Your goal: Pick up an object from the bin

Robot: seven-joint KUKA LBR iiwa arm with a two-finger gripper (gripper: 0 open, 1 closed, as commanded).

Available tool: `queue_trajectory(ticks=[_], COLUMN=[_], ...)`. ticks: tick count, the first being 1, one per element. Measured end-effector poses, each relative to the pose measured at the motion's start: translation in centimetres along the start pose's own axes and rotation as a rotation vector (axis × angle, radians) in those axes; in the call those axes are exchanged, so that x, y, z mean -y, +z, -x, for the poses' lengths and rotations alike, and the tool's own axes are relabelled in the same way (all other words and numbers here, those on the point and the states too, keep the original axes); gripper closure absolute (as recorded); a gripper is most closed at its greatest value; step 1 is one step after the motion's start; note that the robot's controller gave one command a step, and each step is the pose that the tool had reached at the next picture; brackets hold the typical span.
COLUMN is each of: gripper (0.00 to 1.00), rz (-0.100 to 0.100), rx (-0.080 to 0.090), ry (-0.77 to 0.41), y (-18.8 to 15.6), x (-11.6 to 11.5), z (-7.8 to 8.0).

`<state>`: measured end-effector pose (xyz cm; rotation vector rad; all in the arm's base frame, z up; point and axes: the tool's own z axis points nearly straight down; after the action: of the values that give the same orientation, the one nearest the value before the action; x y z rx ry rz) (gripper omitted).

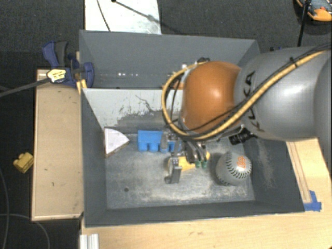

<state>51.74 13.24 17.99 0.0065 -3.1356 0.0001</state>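
Bin (140, 191) floor: open and bare in front of the end effector (174, 174) and to its view-left, with clear room up to the near wall. The end effector is low, close to the floor, mid-bin.

The orange wrist cover (207, 95) and cables hide the floor behind it. Whether the end effector is spread or pressed together cannot be told. A small yellow-and-green piece (193, 163) just beside it is hard to make out.

The blue block (149, 140) lies nearest, just behind and view-left of it, apart. A white wedge (114, 139) lies beyond the block. A grey ribbed ball with an orange patch (233, 169) sits near on the view-right.
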Motion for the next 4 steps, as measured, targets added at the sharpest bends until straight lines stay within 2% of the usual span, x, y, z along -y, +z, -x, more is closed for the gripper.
queue_trajectory(ticks=[1,2,3,4], gripper=[0.0,0.0,0.0,0.0], rz=[0.001,0.003,0.0,0.001], rx=[0.008,0.009,0.01,0.009], ry=[0.004,-0.069,-0.094,-0.058], y=[-0.5,0.5,4.4,8.1], x=[0.1,1.4,4.5,5.3], z=[0.2,1.2,2.4,1.7])
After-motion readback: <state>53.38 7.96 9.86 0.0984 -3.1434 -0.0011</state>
